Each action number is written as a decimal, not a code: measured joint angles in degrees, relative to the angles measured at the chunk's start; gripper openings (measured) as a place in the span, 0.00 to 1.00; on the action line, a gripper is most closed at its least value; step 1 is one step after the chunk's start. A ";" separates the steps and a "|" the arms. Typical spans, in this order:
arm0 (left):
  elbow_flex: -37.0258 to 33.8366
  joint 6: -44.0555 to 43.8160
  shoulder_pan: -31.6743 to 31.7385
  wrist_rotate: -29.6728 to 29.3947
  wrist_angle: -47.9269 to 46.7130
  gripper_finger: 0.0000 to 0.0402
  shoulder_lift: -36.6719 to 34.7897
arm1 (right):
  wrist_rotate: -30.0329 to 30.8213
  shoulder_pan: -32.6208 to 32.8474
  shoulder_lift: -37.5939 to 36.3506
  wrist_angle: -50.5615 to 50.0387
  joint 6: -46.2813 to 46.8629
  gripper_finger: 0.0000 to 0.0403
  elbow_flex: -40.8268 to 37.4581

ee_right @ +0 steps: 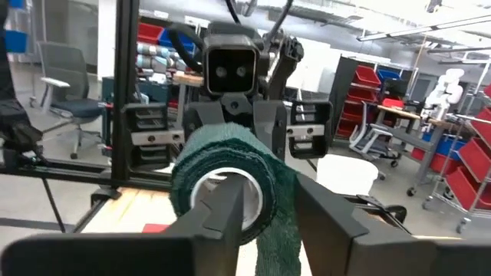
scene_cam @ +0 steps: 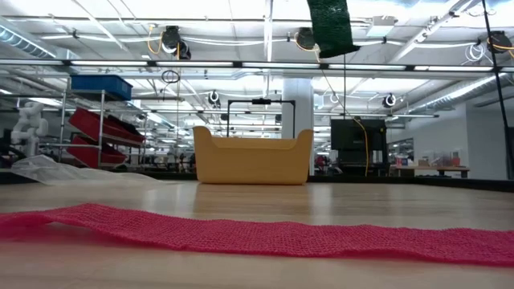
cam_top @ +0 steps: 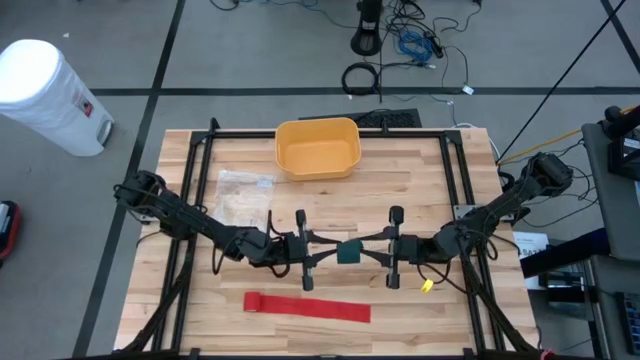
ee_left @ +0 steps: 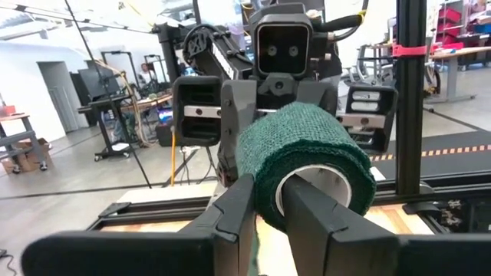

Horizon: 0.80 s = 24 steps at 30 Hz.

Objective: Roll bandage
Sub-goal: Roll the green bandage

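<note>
Nearest, a red bandage strip [cam_top: 307, 307] is lying flat on the counter [cam_top: 420, 180]. Above it, the left pincer [cam_top: 322, 252] and right pincer [cam_top: 375, 250] are both pinching the green bandage roll [cam_top: 350, 251] in midair. Winding looks underway; next, turning the roll calls for one pincer loosening.

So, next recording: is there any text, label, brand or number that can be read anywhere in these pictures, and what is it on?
None can be read.
White bin: a small red and dark label on its side, too small to read.
Clear plastic bag: no print can be made out.
Green bandage roll, red bandage strip, yellow tub: no lettering shows.
Shelves and bins in the room behind: too far off to tell any signs.
</note>
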 joint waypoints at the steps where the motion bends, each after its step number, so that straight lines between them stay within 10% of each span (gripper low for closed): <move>1: 0.00 0.01 -0.03 0.03 0.09 0.18 0.00 | 0.01 0.34 -0.25 0.04 0.00 0.28 0.00; 15: 0.00 -0.08 -0.34 0.28 1.94 0.18 0.00 | 0.02 3.56 -3.33 -6.62 -3.34 0.34 0.00; 24: 0.00 -5.50 -2.35 0.47 2.21 0.18 -4.21 | -0.24 8.11 0.84 -6.25 -24.39 0.34 0.00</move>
